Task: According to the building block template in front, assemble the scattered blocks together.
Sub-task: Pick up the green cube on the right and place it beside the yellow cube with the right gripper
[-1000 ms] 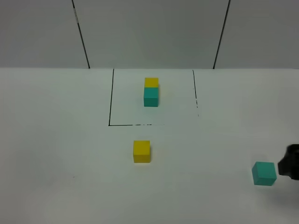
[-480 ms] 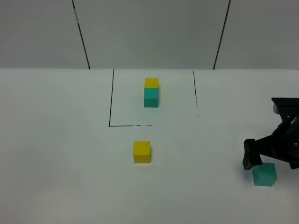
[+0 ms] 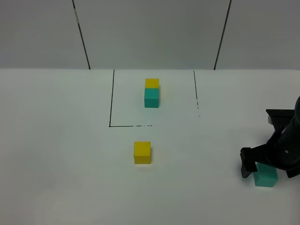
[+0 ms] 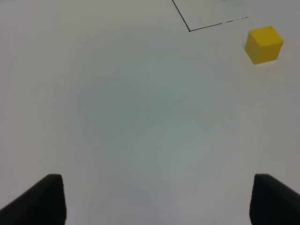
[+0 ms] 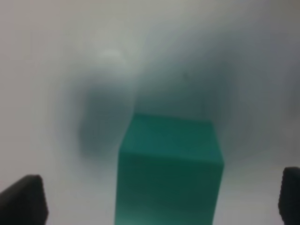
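One yellow cube [image 3: 142,153], one teal cube [image 3: 266,179] loose; one building block template [image 3: 151,93].

Lighting: bright, even, diffuse; shadows faint. Exterior high view: fairly sharp. Left wrist view: slight haze. Right wrist view: heavy blur, teal cube [image 5: 168,168] unfocused, grey shadow patches around it.

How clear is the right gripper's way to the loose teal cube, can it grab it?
Probably yes: the right gripper hangs open directly over the teal cube, one jaw on each side, nothing between.
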You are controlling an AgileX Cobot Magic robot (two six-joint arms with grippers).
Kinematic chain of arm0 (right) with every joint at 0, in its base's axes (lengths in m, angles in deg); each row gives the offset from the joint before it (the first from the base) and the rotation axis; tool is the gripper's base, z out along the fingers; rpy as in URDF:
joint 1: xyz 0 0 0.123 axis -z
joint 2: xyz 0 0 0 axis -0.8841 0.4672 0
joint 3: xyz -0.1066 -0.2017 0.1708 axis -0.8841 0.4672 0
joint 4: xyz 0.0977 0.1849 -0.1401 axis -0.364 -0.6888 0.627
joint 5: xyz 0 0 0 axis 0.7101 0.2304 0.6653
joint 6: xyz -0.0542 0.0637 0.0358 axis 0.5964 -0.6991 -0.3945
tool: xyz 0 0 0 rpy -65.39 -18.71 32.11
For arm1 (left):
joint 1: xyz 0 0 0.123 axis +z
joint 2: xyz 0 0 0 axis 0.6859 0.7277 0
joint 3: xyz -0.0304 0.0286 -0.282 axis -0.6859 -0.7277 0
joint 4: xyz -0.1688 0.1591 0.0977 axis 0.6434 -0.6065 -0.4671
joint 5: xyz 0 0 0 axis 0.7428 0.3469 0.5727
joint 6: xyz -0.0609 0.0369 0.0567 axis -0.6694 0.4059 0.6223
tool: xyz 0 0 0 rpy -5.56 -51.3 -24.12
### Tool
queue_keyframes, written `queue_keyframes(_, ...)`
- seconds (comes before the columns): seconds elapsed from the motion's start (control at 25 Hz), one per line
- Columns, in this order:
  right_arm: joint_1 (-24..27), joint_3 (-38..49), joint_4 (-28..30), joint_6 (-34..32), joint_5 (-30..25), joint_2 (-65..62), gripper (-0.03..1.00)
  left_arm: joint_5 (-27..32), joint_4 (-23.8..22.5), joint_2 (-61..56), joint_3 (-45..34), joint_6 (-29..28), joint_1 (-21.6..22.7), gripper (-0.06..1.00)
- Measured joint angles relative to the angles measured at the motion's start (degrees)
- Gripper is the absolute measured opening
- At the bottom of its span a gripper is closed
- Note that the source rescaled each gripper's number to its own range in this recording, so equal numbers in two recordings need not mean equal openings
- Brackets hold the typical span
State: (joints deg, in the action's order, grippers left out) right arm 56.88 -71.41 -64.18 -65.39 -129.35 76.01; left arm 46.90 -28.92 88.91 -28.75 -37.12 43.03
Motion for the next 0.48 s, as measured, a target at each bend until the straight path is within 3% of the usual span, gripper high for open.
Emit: queue_keyframes(0.48,0.0,0.0,0.68,-0.21,0.44,3.43,1.0,0.0,0.0,0.0,0.0,0.0,0.0,0.7)
